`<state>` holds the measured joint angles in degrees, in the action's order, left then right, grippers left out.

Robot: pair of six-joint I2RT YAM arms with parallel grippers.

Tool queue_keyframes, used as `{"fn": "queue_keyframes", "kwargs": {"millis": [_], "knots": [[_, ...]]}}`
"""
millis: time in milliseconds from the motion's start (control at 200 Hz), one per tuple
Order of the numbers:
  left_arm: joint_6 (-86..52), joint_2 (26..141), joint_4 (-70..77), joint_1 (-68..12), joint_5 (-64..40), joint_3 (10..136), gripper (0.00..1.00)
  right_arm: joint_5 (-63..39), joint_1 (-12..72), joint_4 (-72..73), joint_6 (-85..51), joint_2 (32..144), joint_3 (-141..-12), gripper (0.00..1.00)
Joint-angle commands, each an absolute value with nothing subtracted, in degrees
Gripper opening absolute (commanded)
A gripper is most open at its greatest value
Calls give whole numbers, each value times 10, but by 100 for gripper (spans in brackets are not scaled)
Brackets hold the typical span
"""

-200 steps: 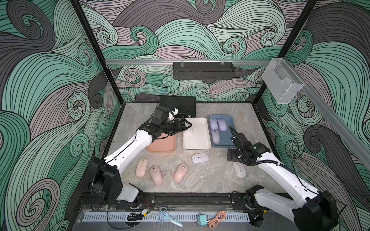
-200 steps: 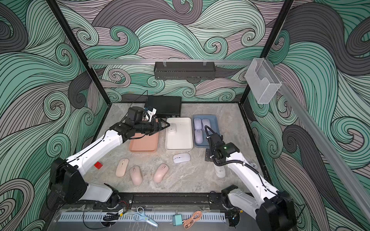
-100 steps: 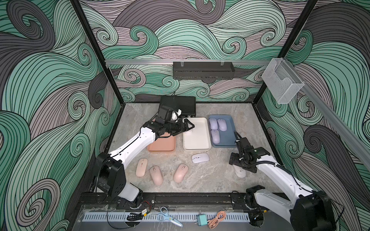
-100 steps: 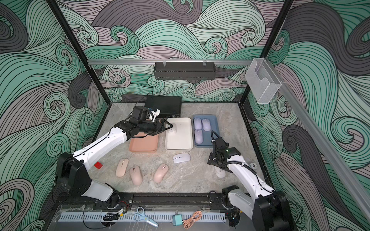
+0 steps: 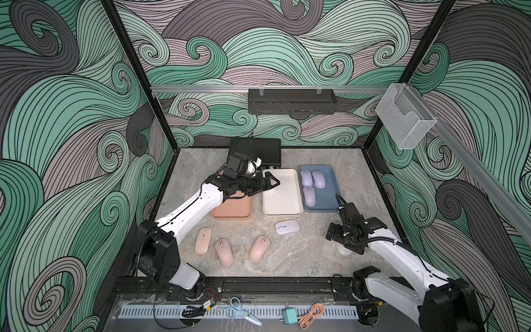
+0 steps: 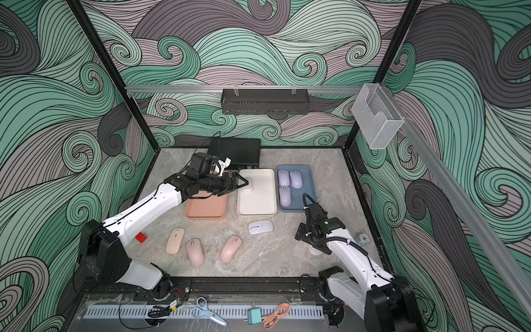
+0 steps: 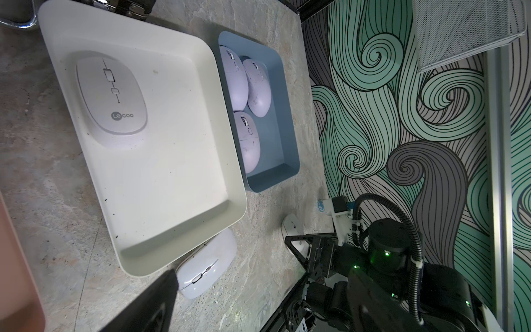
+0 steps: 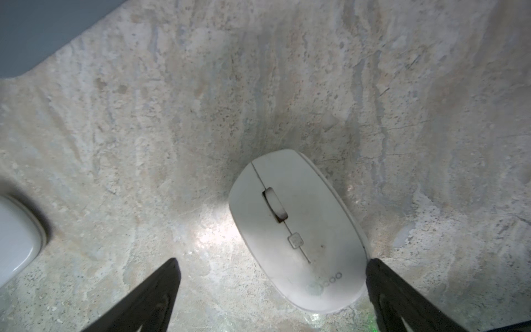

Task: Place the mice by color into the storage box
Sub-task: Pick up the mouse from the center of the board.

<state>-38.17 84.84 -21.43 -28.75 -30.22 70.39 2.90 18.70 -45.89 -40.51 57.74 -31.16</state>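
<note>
We hold the right gripper (image 8: 271, 267) wide over a white mouse (image 8: 298, 230) in front of the blue tray, ready to straddle it; the left gripper (image 5: 270, 184) hovers wide, empty, over the white tray

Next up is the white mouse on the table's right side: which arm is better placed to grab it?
Right. The right gripper, open, hangs over that white mouse, jaws either side; the left gripper is away over the white tray.

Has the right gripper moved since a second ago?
Yes. The right gripper has pulled back from the blue tray toward the near edge, now over a white mouse.
</note>
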Motion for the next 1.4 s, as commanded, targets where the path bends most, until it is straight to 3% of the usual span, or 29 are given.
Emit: {"fn": "queue_keyframes", "kwargs": {"millis": [0, 465, 695, 956, 1256, 1396], "knots": [[-367, 833, -228, -290, -301, 727, 91, -63, 218, -456, -447, 572, -289, 99], [-365, 823, -233, -293, -298, 728, 91, -36, 303, -493, -474, 624, -330, 95], [-364, 819, -233, -294, -298, 728, 91, 57, 297, -520, -503, 580, -335, 100], [-365, 819, -235, -295, -299, 729, 91, 11, 292, -450, -454, 663, -316, 100], [-361, 819, -235, -297, -298, 729, 91, -43, 354, -428, -457, 679, -320, 100], [-359, 822, -239, -297, -296, 731, 91, 26, 377, -473, -464, 714, -361, 100]]}}
